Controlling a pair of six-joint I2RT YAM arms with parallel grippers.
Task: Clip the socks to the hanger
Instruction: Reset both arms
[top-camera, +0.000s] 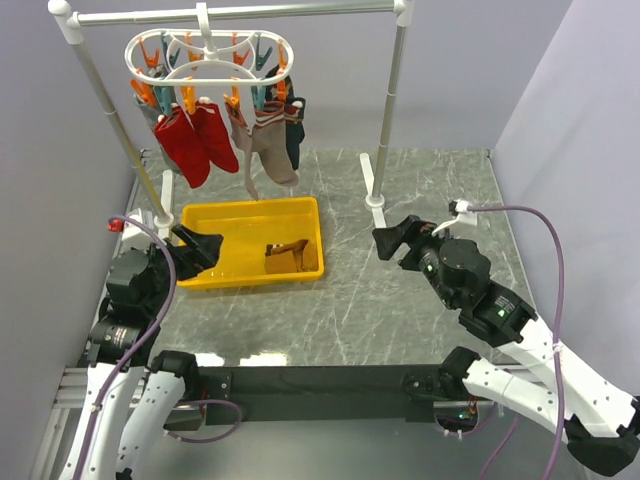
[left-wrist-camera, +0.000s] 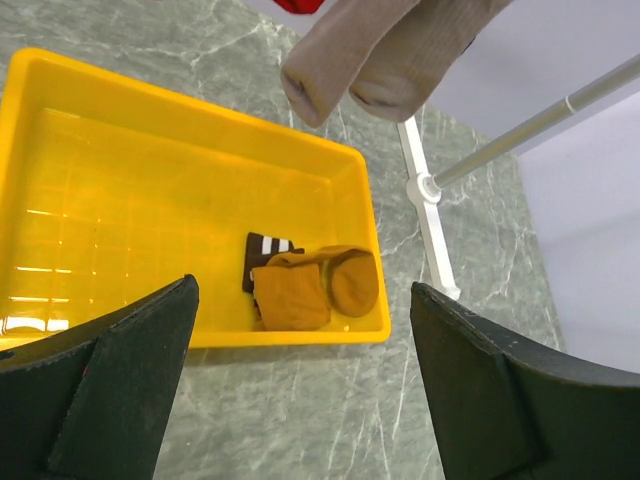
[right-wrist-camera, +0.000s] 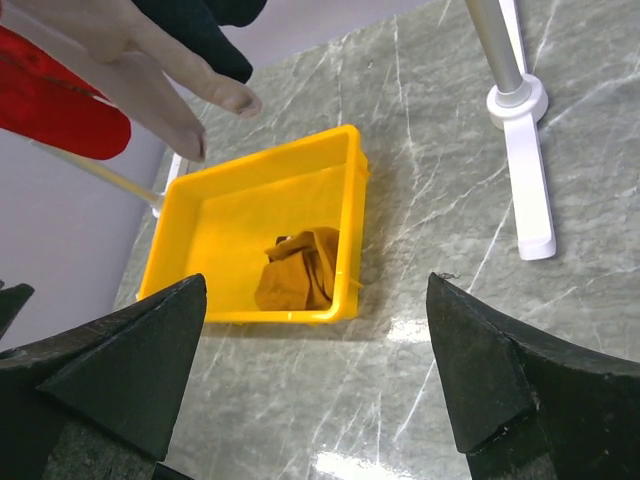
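Fingers on both arms are spread wide with nothing between them. The left gripper (top-camera: 203, 252) sits at the near left corner of the yellow tub (top-camera: 215, 215), and the right gripper (top-camera: 392, 240) is over bare tabletop, well to the tub's right.

Pale lavender-grey walls (top-camera: 500, 60) close in the back and both sides. The table (top-camera: 400, 300) is glossy grey-green marble pattern, catching glare near its front edge. A white pole-and-rail stand (top-camera: 240, 13) spans the back, with its feet on the table. The hanger (top-camera: 204, 45) hooks on the rail, orange and teal clothespins (top-camera: 150, 60) dangling from it. Clipped there are the red socks (top-camera: 195, 145), the grey-beige socks (top-camera: 268, 140) and a dark sock (top-camera: 295, 130) behind them. One brown-mustard sock (left-wrist-camera: 310, 285) lies crumpled in the tub's right end, against a dark striped cuff (left-wrist-camera: 265, 245).
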